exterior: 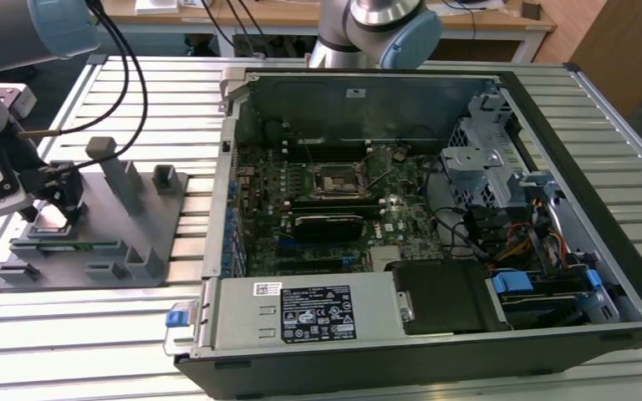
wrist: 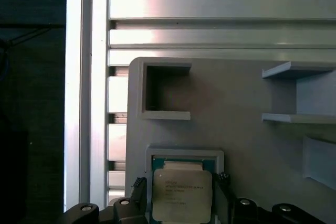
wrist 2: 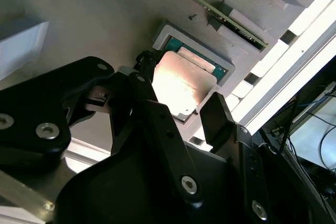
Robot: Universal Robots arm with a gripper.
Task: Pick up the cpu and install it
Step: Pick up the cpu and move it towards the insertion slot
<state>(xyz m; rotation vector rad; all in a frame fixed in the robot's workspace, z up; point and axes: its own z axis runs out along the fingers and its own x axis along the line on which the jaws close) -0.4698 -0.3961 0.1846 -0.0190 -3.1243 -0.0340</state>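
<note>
The cpu [wrist: 181, 195], a flat square chip with a silvery top, sits at a shallow square pocket of the grey plastic fixture [wrist: 236, 103], a green edge showing beside it. In both wrist views my gripper [wrist: 181, 187] has a black finger at each of two opposite sides of the cpu [wrist 2: 181, 85], open around it. In the exterior view the gripper [exterior: 51, 215] is down at the fixture [exterior: 109, 242] on the exterior view's left, well apart from the open computer case. The motherboard's black socket frame [exterior: 333, 180] lies in the middle of the case.
The fixture carries upright posts [exterior: 114, 171] and a green memory stick [exterior: 70, 245] beside the gripper. The open computer case [exterior: 410, 334] has raised walls, a drive cage [exterior: 483, 163] and loose cables. A slatted aluminium table [exterior: 176, 109] lies under everything. Cables hang from the arm.
</note>
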